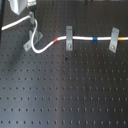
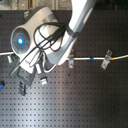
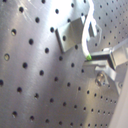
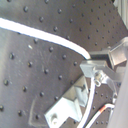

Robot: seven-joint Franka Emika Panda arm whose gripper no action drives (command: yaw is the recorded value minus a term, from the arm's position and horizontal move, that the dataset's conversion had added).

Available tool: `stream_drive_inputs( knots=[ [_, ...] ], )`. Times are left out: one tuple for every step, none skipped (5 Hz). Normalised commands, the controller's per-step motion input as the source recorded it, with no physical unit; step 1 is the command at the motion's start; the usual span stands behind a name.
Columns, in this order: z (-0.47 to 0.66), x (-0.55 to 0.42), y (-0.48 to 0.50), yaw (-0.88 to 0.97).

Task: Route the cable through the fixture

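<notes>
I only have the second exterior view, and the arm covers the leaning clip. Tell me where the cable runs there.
Observer: In the first exterior view the cable loops close alongside the fixture; whether it sits inside, I cannot tell.
Operator: Give me the red band.
Observer: The red band lies between the fixture and the nearest upright clip, outside both.
Operator: Report the grip.
Observer: In the first wrist view the cable runs down to a fingertip; whether the jaws are closed on it is not visible.

Hand (image 1: 31,15) low, fingers closed
</notes>
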Motion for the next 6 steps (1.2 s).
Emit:
stream_drive_inputs(
  knots=[
    [-0.23,0.177,-0.394,-0.02],
    [-0.30,-0.074,-0.279,0.00],
    [-0.24,-0.084,-0.161,0.00],
    [-0.02,-0.037,-0.073,0.01],
    [-0.04,0.010,-0.404,0.00],
    [-0.26,-0.119,-0.444,0.00]
  ],
)
